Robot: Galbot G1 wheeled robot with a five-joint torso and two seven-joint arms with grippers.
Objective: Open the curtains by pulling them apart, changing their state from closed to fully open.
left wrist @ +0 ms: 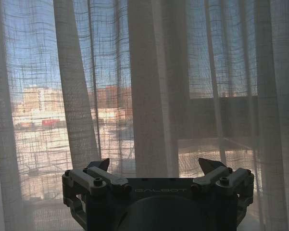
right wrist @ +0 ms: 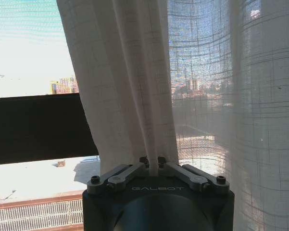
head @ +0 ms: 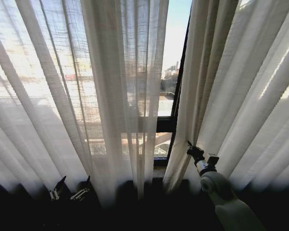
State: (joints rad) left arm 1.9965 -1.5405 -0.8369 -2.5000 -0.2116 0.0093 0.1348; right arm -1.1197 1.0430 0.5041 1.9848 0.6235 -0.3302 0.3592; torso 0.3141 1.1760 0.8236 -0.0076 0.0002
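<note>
Since your right gripper (right wrist: 153, 163) is pinched on the right curtain's (head: 231, 82) inner edge, its pleats vertical, pull toward your right, while the left gripper (left wrist: 154, 168) hangs open before the left curtain (head: 77, 86).

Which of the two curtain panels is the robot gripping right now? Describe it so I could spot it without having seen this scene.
Find the narrow open gap showing sky and buildings. The right curtain panel, just right of that gap, is the one: the right pincer is shut on a gathered fold at its inner edge. The left curtain panel hangs free, with the open left pincer short of it.
</note>
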